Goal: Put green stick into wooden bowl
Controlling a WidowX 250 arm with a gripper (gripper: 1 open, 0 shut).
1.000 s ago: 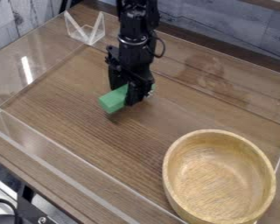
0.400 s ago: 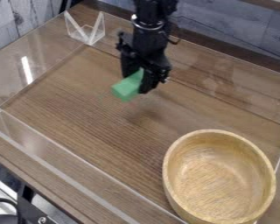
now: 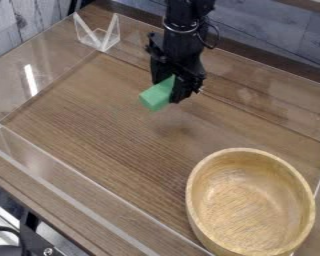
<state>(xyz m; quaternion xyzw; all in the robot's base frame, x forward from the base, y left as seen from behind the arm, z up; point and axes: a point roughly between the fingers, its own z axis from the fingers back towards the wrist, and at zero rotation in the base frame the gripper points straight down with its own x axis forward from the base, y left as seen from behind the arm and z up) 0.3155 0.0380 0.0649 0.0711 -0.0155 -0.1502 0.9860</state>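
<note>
The green stick (image 3: 157,95) hangs above the wooden tabletop at upper centre, tilted, with my gripper (image 3: 172,90) shut on its right end. The black arm comes down from the top edge of the view. The wooden bowl (image 3: 251,201) sits at the lower right, round and light tan with a thick rim, with nothing inside it. The held stick is well up and to the left of the bowl.
Clear acrylic walls (image 3: 29,80) border the table on the left and front. A small clear bracket (image 3: 96,32) stands at the back left. A grey plank wall runs along the back.
My gripper has lifted the green stick off the table and carried it up and to the right, a little closer to the bowl's side.
</note>
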